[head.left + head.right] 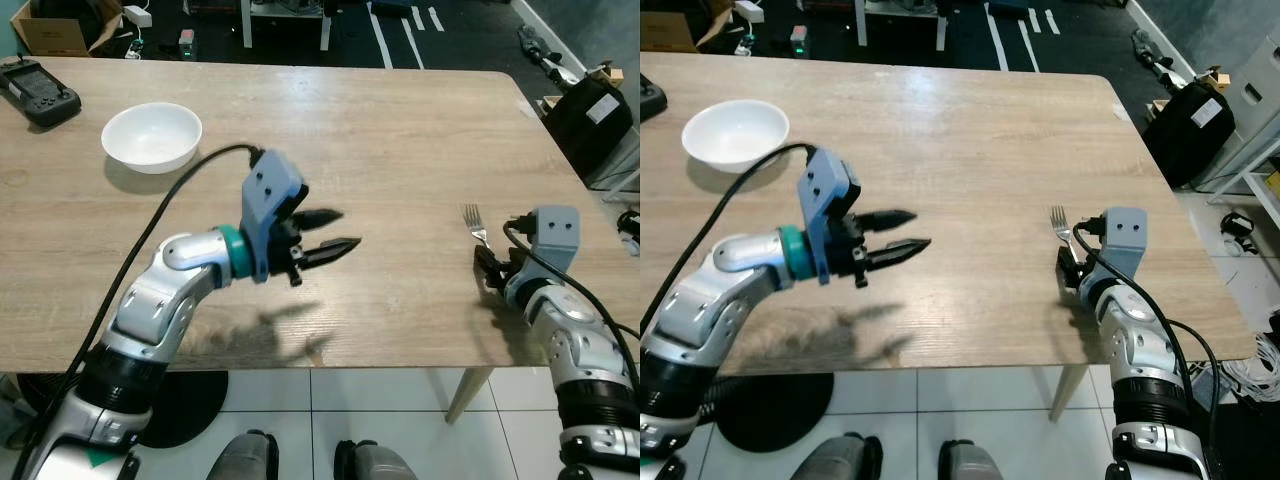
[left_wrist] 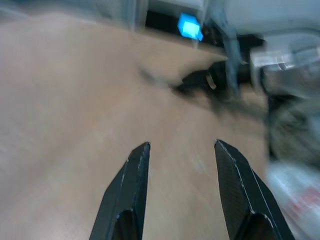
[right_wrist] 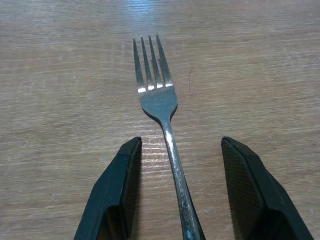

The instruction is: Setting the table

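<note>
Right wrist view looks down on a fork (image 3: 162, 125) lying flat on the wooden tabletop (image 3: 60, 75), tines pointing to the far side, its handle running back between the two black fingers (image 3: 117, 195) of the right pincer (image 3: 182, 190). The fingers stand wide apart on either side of the handle and do not touch it, so the pincer grips nothing. From the head camera the fork (image 1: 474, 224) sits near the right, near edge of the tabletop (image 1: 400, 130), with the right pincer (image 1: 490, 268) low at its handle end. The left pincer (image 1: 330, 233) hovers above the middle of the tabletop, aimed to the right, its fingers parted by a modest gap and empty; its shadow falls on the wood near the front edge. The left wrist view is blurred, though the two spread fingertips (image 2: 137, 165) and the wood beneath can be made out. A white bowl (image 1: 152, 137) stands far left on the tabletop, well apart from both pincers. A dark handheld device (image 1: 38, 93) lies at the far left corner.
</note>
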`<state>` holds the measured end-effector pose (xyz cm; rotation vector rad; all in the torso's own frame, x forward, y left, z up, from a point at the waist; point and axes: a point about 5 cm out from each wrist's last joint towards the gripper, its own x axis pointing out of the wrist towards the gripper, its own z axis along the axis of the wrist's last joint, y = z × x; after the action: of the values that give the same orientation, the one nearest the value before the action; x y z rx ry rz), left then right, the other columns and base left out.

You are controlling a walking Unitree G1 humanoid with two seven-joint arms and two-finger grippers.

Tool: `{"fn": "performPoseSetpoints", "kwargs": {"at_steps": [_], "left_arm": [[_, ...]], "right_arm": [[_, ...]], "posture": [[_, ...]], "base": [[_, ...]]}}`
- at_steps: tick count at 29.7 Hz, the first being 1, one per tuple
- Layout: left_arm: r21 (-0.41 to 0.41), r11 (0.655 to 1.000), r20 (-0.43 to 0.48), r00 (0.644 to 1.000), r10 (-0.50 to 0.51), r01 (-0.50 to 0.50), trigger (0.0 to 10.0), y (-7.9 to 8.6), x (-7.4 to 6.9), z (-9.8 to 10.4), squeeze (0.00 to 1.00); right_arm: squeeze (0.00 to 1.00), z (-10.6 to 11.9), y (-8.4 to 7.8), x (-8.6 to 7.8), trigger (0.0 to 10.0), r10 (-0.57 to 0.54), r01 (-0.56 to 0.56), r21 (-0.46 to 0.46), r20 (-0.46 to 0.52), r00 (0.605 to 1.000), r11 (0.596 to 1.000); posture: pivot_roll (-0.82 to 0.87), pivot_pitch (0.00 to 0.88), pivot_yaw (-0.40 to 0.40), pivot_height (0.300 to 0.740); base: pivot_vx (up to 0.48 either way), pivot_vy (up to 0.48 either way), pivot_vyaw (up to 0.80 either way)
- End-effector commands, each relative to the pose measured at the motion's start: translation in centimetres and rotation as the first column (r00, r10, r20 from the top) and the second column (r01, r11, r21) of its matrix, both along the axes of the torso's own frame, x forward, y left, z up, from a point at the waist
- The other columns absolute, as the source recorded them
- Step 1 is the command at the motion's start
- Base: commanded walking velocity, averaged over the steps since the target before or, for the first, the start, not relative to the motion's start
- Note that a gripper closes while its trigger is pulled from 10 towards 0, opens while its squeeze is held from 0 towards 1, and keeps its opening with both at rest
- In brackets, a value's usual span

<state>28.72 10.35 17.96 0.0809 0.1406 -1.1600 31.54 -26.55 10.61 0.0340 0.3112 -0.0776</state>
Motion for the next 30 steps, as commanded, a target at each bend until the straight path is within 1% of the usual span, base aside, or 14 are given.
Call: {"fn": "performPoseSetpoints", "kwargs": {"at_steps": [1,3,4,5,6,7,13,16,19,23,27,28,29,30], "left_arm": [[0.046,0.999,-0.053,0.999,0.007,-0.004,10.0,0.7,-0.3,-1.0,0.0],[0.046,0.999,-0.053,0.999,0.007,-0.004,10.0,0.7,-0.3,-1.0,0.0],[0.082,0.996,-0.039,0.999,0.021,-0.017,10.0,1.1,-0.2,-1.4,0.0],[0.082,0.996,-0.039,0.999,0.021,-0.017,10.0,1.1,-0.2,-1.4,0.0],[0.112,0.993,-0.027,0.999,0.035,-0.032,10.0,1.5,-0.1,-1.6,0.0],[0.142,0.989,-0.018,0.999,0.048,-0.045,10.0,1.8,0.0,-1.7,0.0],[0.205,0.973,-0.001,0.994,0.107,-0.104,10.0,2.8,0.6,-2.0,0.0],[0.211,0.97,0.002,0.992,0.125,-0.122,10.0,2.9,0.8,-2.0,0.0],[0.202,0.965,-0.005,0.985,0.172,-0.167,10.0,3.0,1.0,-1.8,0.0],[0.19,0.965,-0.006,0.983,0.186,-0.181,10.0,2.9,1.1,-1.8,0.0],[0.176,0.965,-0.006,0.98,0.198,-0.194,10.0,2.5,1.3,-1.7,0.0],[0.175,0.964,-0.002,0.979,0.202,-0.199,10.0,2.3,1.4,-1.8,0.0],[0.175,0.964,-0.002,0.979,0.202,-0.199,10.0,2.3,1.4,-1.8,0.0],[0.168,0.962,0.008,0.976,0.219,-0.217,10.0,1.9,1.6,-1.9,0.0]], "right_arm": [[0.0,-1.3,0.1,-0.4,10.0,0.004,-0.003,0.005,-0.057,0.998,1.0],[0.0,-1.3,0.1,-0.4,10.0,0.004,-0.003,0.005,-0.057,0.998,1.0],[0.0,-1.4,0.2,-0.4,4.7,0.007,-0.007,0.011,-0.061,0.998,1.0],[0.0,-1.4,0.2,-0.4,4.7,0.007,-0.007,0.011,-0.061,0.998,1.0],[0.0,-1.5,0.3,-0.3,1.8,0.011,-0.01,0.016,-0.063,0.998,1.0],[0.0,-1.6,0.4,-0.3,0.0,0.015,-0.013,0.023,-0.065,0.998,1.0],[0.0,-1.7,0.9,-0.2,0.0,0.03,-0.025,0.075,-0.067,0.997,0.997],[0.0,-1.7,1.1,-0.3,0.0,0.034,-0.028,0.094,-0.061,0.998,0.995],[0.0,-1.0,1.6,-0.3,0.0,0.04,-0.038,0.153,-0.011,0.999,0.988],[0.0,-0.4,2.1,-0.3,0.0,0.047,-0.05,0.175,0.019,0.999,0.983],[0.0,1.0,3.2,-0.3,0.0,0.068,-0.083,0.211,0.078,0.995,0.974],[0.0,1.8,4.1,-0.4,0.0,0.081,-0.105,0.229,0.115,0.99,0.968],[0.0,1.8,4.1,-0.4,0.0,0.081,-0.105,0.229,0.115,0.99,0.968],[0.0,3.7,6.0,-0.8,0.0,0.12,-0.167,0.247,0.195,0.973,0.955]], "posture": [[0.14,0.057,0.025,0.74],[0.14,0.057,0.025,0.74],[0.14,0.054,0.024,0.74],[0.14,0.054,0.024,0.74],[0.14,0.051,0.026,0.74],[0.14,0.048,0.028,0.74],[0.14,0.035,0.029,0.74],[0.14,0.027,0.029,0.74],[0.14,0.015,0.027,0.74],[0.14,0.008,0.028,0.74],[0.13,0.002,0.031,0.74],[0.12,0.0,0.033,0.74],[0.12,0.0,0.033,0.74],[0.12,0.0,0.034,0.74]], "base": [[0.0,0.0,0.0],[0.0,0.0,0.0],[0.0,0.0,0.0],[0.0,0.0,0.0],[0.0,0.0,0.0],[0.0,0.0,0.0],[0.0,0.0,0.0],[0.0,0.0,0.0],[0.0,0.0,0.0],[0.0,0.0,0.0],[0.0,0.0,0.0],[0.0,0.0,0.0],[0.0,0.0,0.0],[0.0,0.0,0.0]]}}
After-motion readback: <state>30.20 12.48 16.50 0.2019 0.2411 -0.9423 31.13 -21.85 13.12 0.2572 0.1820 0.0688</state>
